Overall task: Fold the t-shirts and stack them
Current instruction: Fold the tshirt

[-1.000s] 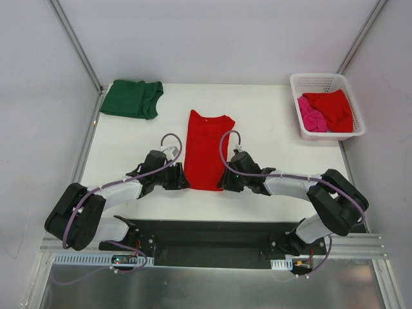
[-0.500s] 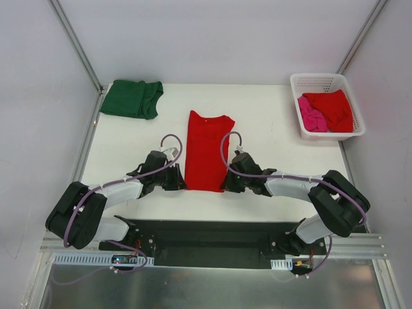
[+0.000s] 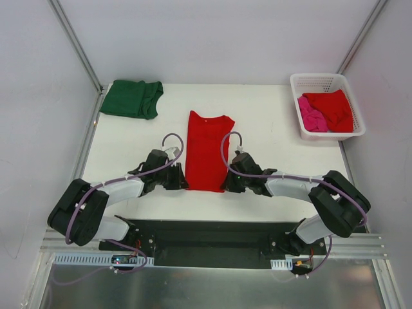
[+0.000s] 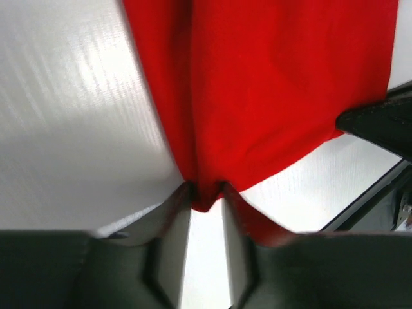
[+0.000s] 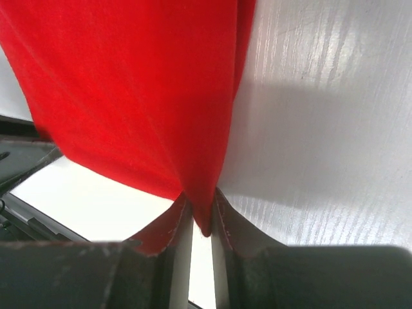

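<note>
- A bright red t-shirt is recorded near the middle of the white worktop. It is laid out as a long narrow shape, with the neckline toward 12 o'clock and the hem toward 6 o'clock.
- The left jaws are placed at the shirt's 7 o'clock hem corner. In the left wrist view they are seen slightly open around a pinch of red cloth, which is gathered into a fold between the two fingers.
- The right jaws are placed at the 5 o'clock hem corner. In the right wrist view they are clenched on a bunched tip of the red cloth, between the fingers.
- Whether the hem is clear of the worktop cannot be told.
- The left arm and right arm are both bent inward from their bases at the 6 o'clock edge.
- A dark green t-shirt is noted folded at the 10 o'clock corner, well apart from the red one.
- A white lattice basket is noted at 2 o'clock. A second red t-shirt and a pink t-shirt are crumpled inside it, the pink one on the 9 o'clock side.
</note>
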You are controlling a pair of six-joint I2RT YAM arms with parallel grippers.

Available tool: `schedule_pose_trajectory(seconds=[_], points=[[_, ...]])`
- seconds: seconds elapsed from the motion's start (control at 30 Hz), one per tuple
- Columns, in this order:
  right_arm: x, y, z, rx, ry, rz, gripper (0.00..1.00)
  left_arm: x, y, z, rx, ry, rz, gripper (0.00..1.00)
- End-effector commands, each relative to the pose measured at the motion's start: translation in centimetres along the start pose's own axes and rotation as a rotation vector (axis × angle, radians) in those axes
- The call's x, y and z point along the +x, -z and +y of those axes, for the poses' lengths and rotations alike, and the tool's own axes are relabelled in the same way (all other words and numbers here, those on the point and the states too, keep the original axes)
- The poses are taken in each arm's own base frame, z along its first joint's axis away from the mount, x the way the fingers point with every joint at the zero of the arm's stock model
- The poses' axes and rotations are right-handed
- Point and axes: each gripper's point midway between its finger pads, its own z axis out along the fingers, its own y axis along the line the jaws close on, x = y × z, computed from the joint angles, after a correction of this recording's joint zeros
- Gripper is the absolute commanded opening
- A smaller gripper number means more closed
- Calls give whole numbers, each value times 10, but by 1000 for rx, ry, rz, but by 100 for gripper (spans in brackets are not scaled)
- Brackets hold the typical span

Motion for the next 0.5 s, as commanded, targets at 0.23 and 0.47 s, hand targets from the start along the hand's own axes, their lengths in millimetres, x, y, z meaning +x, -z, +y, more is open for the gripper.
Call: schedule_pose_trajectory(seconds=[0.23,0.47], points=[[4,4,-15,55,12,9,18,9,-1,17,-63,13,32,42],[4,5,-16,57,14,7,18,8,-2,13,-46,14,32,38]])
